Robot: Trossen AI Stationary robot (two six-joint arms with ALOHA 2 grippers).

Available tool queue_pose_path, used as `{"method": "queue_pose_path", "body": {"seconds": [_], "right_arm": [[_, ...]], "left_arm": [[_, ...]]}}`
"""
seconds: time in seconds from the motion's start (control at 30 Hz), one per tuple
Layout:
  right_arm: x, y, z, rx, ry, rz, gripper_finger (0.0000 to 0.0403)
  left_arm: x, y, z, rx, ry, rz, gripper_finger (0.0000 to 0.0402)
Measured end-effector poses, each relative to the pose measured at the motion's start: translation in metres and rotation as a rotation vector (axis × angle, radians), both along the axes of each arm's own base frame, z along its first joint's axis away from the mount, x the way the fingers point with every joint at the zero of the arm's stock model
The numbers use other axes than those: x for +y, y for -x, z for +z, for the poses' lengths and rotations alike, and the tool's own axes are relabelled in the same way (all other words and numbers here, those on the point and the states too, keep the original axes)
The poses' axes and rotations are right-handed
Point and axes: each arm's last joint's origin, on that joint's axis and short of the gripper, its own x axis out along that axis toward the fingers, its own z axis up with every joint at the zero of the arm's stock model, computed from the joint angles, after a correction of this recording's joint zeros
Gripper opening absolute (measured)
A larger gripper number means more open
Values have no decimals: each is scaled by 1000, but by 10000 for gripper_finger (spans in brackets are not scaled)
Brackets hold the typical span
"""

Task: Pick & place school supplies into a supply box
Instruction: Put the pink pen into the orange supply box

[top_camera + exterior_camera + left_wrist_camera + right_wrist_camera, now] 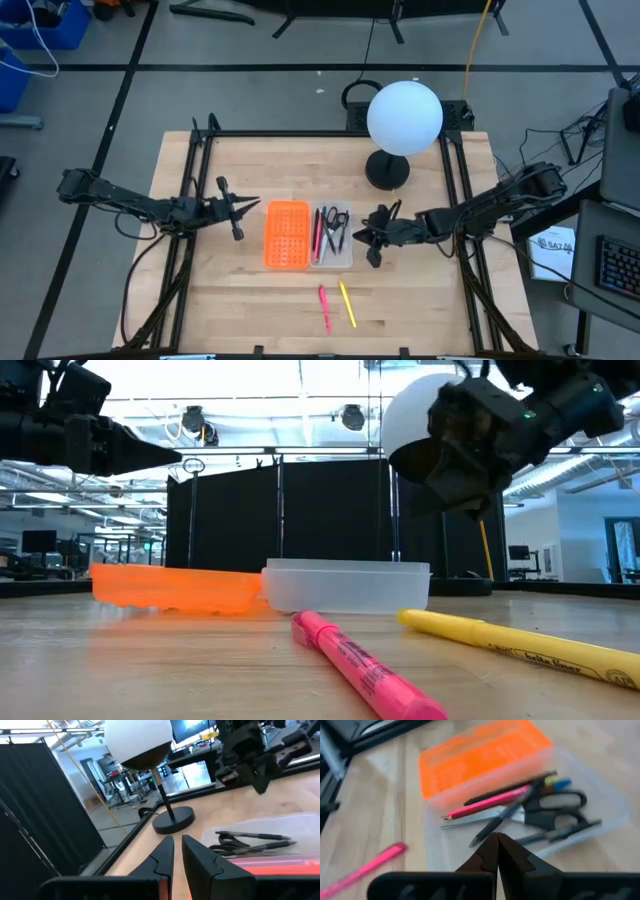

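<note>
From above, the supply box (334,240) lies at the middle of the worktop (250,290), its clear tray joined on the left to an orange panel (287,235); scissors (338,228) and several pens lie inside it. A pink pen (324,306) and a yellow pen (347,303) lie side by side on the bare wood nearer the front edge, apart from the box. The left end effector (252,204) hangs just left of the orange panel, the right end effector (369,233) just right of the tray, and a white globe lamp (403,118) stands behind. At table height the pink pen (365,665) and yellow pen (525,644) lie in front of the tray (345,586). The left wrist camera shows its fingers (165,857) nearly together with a narrow gap, nothing between them. The right wrist camera shows its fingers (487,851) pressed together, empty, above the tray (615,802) holding the scissors (545,812).
</note>
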Motion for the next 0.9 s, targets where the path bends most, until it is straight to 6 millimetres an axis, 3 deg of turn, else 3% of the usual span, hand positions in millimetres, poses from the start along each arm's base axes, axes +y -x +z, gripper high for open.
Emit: {"method": "queue_pose_path", "body": {"seconds": [0.17,0.3,0.57,0.7,0.9], "right_arm": [[-2,10,1,-102,183,142,1],[-4,22,4,-203,273,185,1],[-11,63,-6,-308,299,198,1],[-23,75,5,-348,313,139,0],[-29,97,19,-351,333,180,0]], "left_arm": [[0,0,0,5,-15,1,47],[0,0,0,-24,73,-3,47],[1,0,-6,-51,301,46,47],[2,1,-13,-8,375,64,47],[2,1,-16,4,422,72,47]]}}
